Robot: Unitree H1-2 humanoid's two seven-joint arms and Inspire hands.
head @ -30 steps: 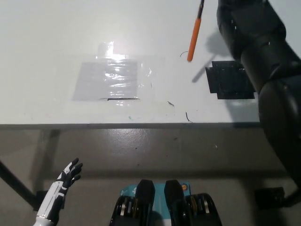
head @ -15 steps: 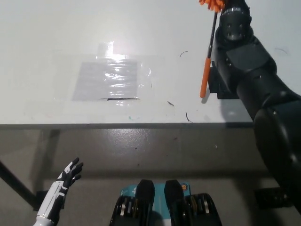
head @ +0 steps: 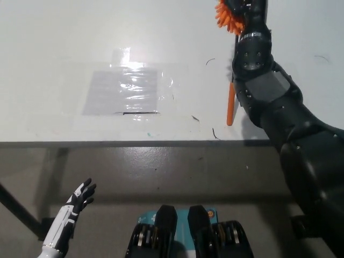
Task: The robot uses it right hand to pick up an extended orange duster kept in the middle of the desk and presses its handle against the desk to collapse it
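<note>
The orange duster stands nearly upright on the white desk (head: 64, 43), right of the middle. Its fluffy orange head (head: 227, 16) is at the top edge of the head view, and its orange handle (head: 231, 107) points down with the tip touching the desk near the front edge. My black right hand (head: 251, 9) is shut on the duster at the head, partly cut off by the frame. The shaft shows beside the black forearm, between head and handle. My white left hand (head: 75, 207) rests low at the lower left, below desk level, fingers apart.
A clear taped plastic sheet (head: 126, 90) lies flat left of the duster. The desk's front edge (head: 134, 143) runs across the picture, with grey floor below it. A dark desk leg (head: 16, 207) slants at the lower left.
My right arm has come down over the desk. The duster has turned more upright, its head has come into view, and the handle tip has moved down to the desk near the front edge.
</note>
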